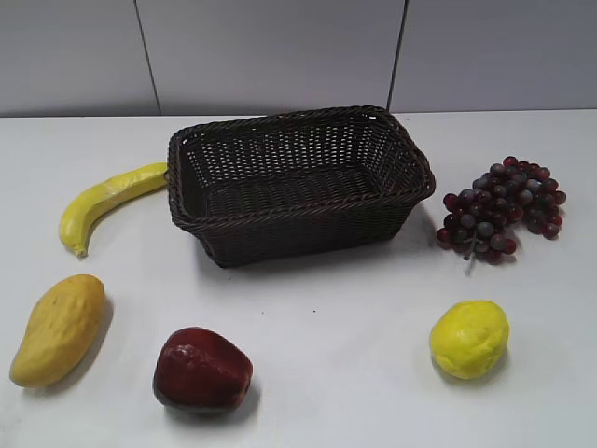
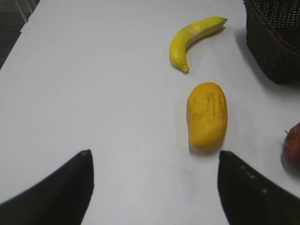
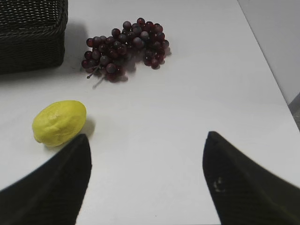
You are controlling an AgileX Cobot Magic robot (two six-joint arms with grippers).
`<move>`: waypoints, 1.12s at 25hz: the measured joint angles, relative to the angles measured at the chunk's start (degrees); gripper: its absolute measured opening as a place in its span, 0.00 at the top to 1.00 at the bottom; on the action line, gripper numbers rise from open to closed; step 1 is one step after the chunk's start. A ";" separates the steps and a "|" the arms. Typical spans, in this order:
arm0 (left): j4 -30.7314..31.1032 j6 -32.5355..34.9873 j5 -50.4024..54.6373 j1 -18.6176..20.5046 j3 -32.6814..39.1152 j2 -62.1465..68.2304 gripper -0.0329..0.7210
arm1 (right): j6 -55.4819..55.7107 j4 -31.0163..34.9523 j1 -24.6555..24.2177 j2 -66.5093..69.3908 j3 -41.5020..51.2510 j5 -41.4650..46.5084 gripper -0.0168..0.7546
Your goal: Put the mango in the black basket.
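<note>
The mango [image 1: 58,328], yellow-orange and oval, lies on the white table at the front left; it also shows in the left wrist view [image 2: 207,115]. The black basket [image 1: 300,222] stands empty at the middle back; its corner shows in the left wrist view [image 2: 274,42] and the right wrist view [image 3: 30,42]. My left gripper [image 2: 153,157] is open and empty above the table, with the mango ahead and to the right of it. My right gripper [image 3: 146,140] is open and empty. Neither gripper shows in the exterior view.
A yellow banana [image 1: 104,201] lies left of the basket. A red apple [image 1: 201,370] sits front centre. A yellow lemon [image 1: 469,338] sits front right. Dark grapes [image 1: 504,209] lie right of the basket.
</note>
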 joint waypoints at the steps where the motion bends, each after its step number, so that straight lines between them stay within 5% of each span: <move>1: 0.00 0.00 0.00 0.00 0.00 0.00 0.15 | 0.00 0.00 0.00 0.00 0.00 0.00 0.24; 21: 0.05 0.00 -0.34 0.00 -0.06 0.29 0.16 | 0.00 0.00 0.00 0.00 0.00 0.00 0.24; 28: 0.00 0.00 -11.00 -0.70 -2.47 13.34 0.08 | 0.00 0.00 0.00 0.00 0.00 0.00 0.24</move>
